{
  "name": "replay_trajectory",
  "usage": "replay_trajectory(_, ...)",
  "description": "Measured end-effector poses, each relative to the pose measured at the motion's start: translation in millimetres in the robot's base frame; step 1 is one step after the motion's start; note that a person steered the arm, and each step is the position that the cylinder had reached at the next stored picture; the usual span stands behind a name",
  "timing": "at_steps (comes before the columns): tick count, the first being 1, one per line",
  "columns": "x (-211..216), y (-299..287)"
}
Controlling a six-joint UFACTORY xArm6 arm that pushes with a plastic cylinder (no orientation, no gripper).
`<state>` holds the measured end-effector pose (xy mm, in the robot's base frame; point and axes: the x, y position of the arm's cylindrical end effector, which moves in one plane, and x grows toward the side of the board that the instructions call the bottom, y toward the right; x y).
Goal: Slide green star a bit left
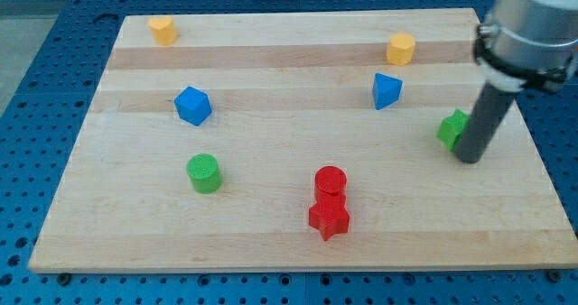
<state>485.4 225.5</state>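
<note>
The green star [451, 129] lies near the view's right edge of the wooden board, partly hidden behind my rod. My tip [469, 159] rests on the board just right of and below the star, touching or nearly touching it. The rod rises up and to the right out of the view.
A blue block [386, 89] and a yellow block [401, 48] lie up-left of the star. A red cylinder [330, 180] and red star [329, 218] sit at bottom centre. A green cylinder [203, 172], blue block [192, 105] and yellow block [163, 30] lie on the left.
</note>
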Motion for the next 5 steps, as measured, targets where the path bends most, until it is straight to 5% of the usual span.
replay_trajectory(1,0.0,51.3)
replay_trajectory(5,-15.4,28.4)
